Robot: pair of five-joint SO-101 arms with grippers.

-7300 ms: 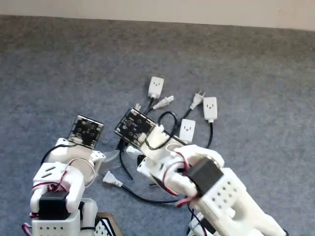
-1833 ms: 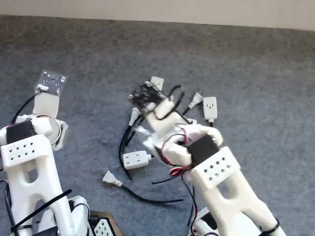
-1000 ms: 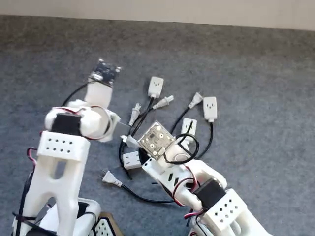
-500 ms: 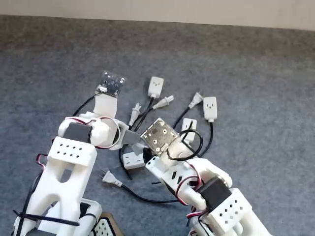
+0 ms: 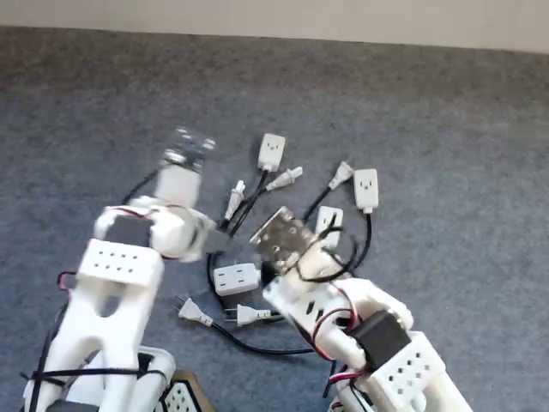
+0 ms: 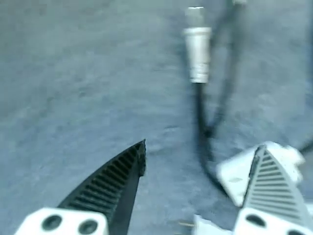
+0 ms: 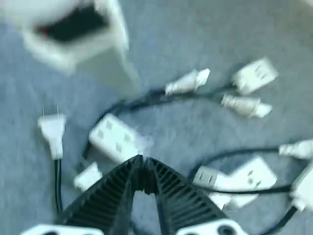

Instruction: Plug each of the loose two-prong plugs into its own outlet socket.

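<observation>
Several white sockets and two-prong plugs on black cords lie on the grey carpet. In the high view, one socket (image 5: 236,277) lies between the arms, and two plugs (image 5: 193,311) (image 5: 249,315) rest just in front of it. My left gripper (image 6: 200,147) hangs open over bare carpet, with a plug (image 6: 198,49) beyond its tips and a white socket (image 6: 234,174) beside its white finger. My right gripper (image 7: 142,171) is shut with nothing in it, just above the socket (image 7: 115,139), with a plug (image 7: 51,129) off to one side.
Farther back lie three more sockets (image 5: 272,152) (image 5: 366,189) (image 5: 327,221) and plugs (image 5: 233,199) (image 5: 286,178) (image 5: 342,174), with cords tangled between them. The two arms stand close together; the left arm's body (image 7: 83,39) looms just beyond my right gripper.
A second plug now lies on the carpet next to the front plug. The right wrist has shifted slightly right. The left arm has drawn back a little to the left.
</observation>
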